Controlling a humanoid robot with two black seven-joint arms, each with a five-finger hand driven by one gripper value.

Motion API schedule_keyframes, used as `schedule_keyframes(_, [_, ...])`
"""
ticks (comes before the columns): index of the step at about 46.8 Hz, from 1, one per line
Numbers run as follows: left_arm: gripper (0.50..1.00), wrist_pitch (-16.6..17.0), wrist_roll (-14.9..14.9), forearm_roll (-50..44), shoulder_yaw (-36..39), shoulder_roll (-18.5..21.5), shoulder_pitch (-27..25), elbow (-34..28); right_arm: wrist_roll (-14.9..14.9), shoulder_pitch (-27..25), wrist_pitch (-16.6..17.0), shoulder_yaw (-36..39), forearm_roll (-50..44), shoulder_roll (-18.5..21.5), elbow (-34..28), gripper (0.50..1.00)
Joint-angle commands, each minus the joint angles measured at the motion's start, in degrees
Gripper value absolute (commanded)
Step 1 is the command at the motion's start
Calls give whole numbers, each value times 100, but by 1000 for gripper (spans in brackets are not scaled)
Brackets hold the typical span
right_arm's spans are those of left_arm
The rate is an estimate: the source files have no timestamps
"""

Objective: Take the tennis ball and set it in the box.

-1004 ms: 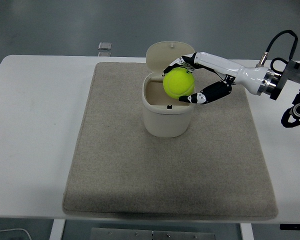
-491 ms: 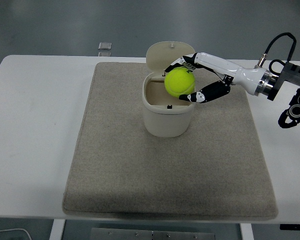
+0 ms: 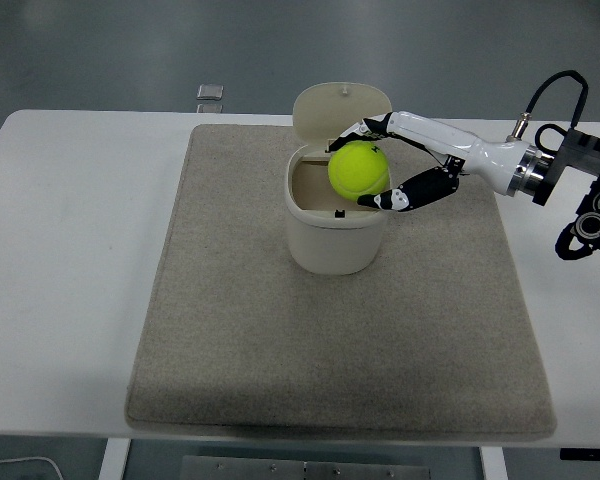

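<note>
- Right hand [image 3: 378,163] grips fuzzy yellow-green tennis ball [image 3: 358,168], upper centre of frame.
- Ball hangs over right rim of open cream plastic lidded box [image 3: 332,240]; opening lies just left and below.

Open mouth of box [image 3: 335,225] directly below and left of fingers [image 3: 365,127], unobstructed. Raised lid [image 3: 340,108] upright just behind fingers, blocking passage rearward. Box rim under thumb [image 3: 405,196], barring any lower approach from right side. Tennis ball [image 3: 359,168] filling span between fingers and thumb of right hand [image 3: 390,165], over right part of opening. Grey mat [image 3: 340,300] bare ahead of and left of fingers. Small grey metal fitting beyond table's back edge, left of box, well apart.
</note>
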Motion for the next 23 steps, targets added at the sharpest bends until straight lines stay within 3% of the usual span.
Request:
schedule_keyframes(1, [992, 0, 6, 0, 0, 0, 0, 0, 0, -5, 0, -1, 5, 1, 4, 848])
schedule_keyframes(23, [992, 0, 6, 0, 0, 0, 0, 0, 0, -14, 62, -1, 31, -8, 4, 860])
